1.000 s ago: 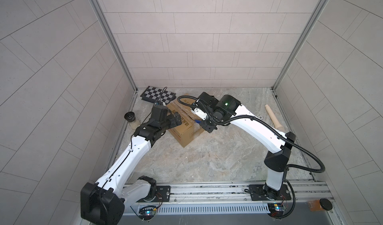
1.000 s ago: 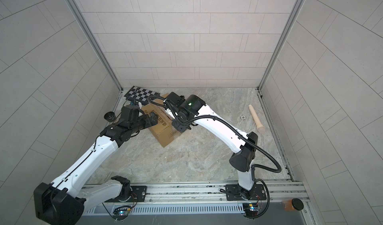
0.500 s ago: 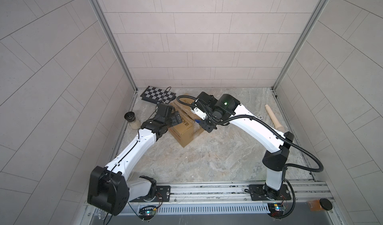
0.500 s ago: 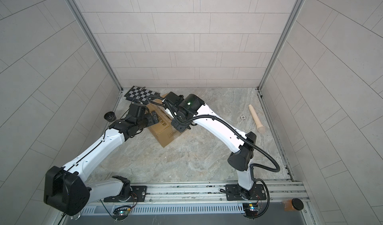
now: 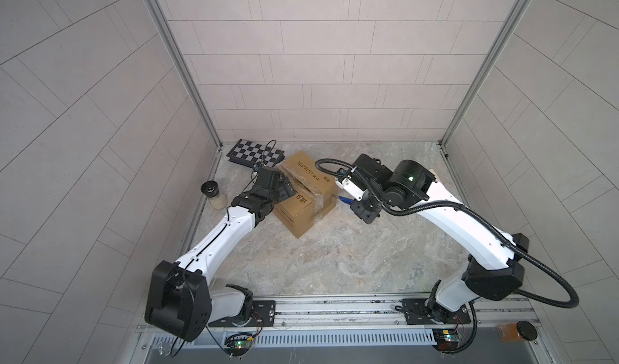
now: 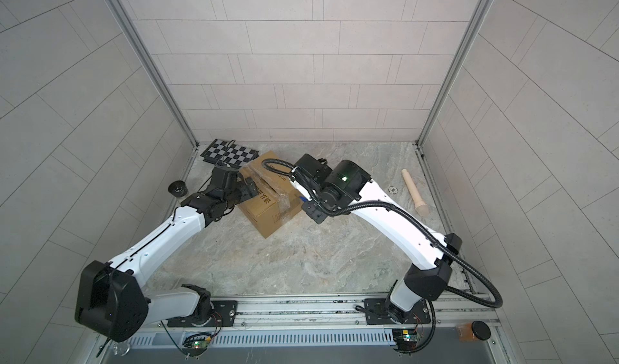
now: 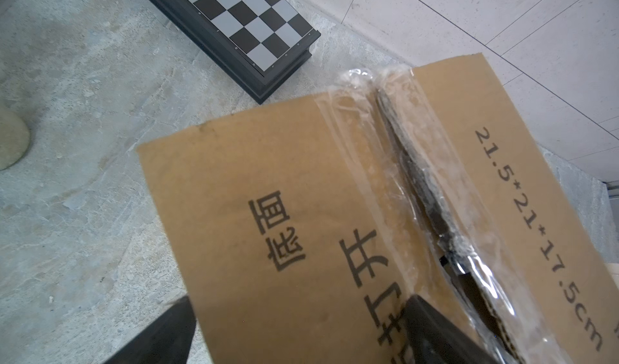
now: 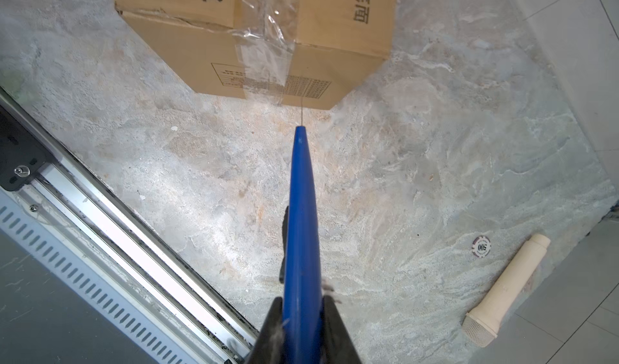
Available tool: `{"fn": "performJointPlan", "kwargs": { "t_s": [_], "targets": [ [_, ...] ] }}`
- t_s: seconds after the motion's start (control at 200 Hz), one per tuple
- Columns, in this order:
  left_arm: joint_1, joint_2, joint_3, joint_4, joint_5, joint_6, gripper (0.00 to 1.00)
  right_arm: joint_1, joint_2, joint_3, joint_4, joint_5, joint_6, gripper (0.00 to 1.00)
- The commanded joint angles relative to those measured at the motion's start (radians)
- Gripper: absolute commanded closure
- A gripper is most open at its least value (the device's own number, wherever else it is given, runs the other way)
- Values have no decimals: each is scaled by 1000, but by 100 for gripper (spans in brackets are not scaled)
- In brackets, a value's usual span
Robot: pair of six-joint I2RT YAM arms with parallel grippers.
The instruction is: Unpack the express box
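The express box [image 5: 306,195] [image 6: 268,211], a brown carton with black print, stands on the stone floor at the back left. Its clear tape is torn, and a dark gap [image 7: 418,178] runs along the top seam. My left gripper [image 5: 284,186] [image 7: 298,300] is open at the box's left top edge. One finger [image 7: 435,325] is over the top near the seam, the other [image 7: 164,335] outside the edge. My right gripper [image 5: 355,205] [image 8: 301,298] is shut on a blue cutter [image 8: 301,211]. The cutter's thin blade points at the box's taped side [image 8: 268,77], a little short of it.
A checkered board case [image 5: 256,153] lies behind the box at the back wall. A jar with a black lid [image 5: 212,195] stands at the left wall. A beige microphone-shaped stick [image 6: 414,193] [image 8: 502,288] and a poker chip [image 8: 481,246] lie at the right. The arms' rail [image 5: 335,308] runs along the front.
My right gripper has drawn back to the right, away from the box, with the cutter in it. The left arm has sunk lower, uncovering more of the jar. Its gripper stays at the box's top edge.
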State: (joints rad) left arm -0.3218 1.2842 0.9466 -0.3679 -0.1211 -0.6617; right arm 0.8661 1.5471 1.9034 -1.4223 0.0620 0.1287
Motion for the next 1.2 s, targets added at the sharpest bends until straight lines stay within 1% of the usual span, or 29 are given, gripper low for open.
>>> {"fn": "performJointPlan", "kwargs": {
  "t_s": [0.0, 0.11, 0.18, 0.265, 0.36, 0.526, 0.591, 0.686, 0.766, 0.831, 1.001, 1.192],
  "targets": [
    [13, 22, -40, -135, -11, 31, 0, -46, -57, -45, 35, 1, 45, 100],
    [13, -39, -15, -80, 69, 55, 0, -113, -131, -153, 150, -21, 75, 100],
    [13, -82, 12, -60, 113, 76, 0, -155, -153, -209, 204, -45, 103, 100],
    [12, -128, 47, -68, 137, 99, 0, -180, -180, -290, 284, -51, 124, 100],
    [15, -192, 55, -85, 151, 114, 0, -222, -198, -374, 367, -88, 154, 100],
    [16, -293, -20, -80, 186, 116, 0, -274, -198, -460, 477, -133, 166, 100],
    [15, -311, -69, -49, 232, 106, 0, -284, -190, -470, 503, -145, 161, 100],
    [15, -313, -140, 33, 313, 69, 0, -304, -169, -480, 542, -193, 157, 100],
    [15, -305, -192, 121, 354, 25, 0, -306, -156, -487, 586, -227, 159, 100],
    [14, -290, -217, 171, 359, -5, 0, -306, -145, -499, 622, -253, 164, 100],
    [15, -228, -227, 270, 376, -28, 0, -306, -135, -530, 679, -323, 184, 100],
    [15, -141, -207, 378, 411, -54, 0, -305, -172, -573, 698, -330, 199, 100]
  ]
}}
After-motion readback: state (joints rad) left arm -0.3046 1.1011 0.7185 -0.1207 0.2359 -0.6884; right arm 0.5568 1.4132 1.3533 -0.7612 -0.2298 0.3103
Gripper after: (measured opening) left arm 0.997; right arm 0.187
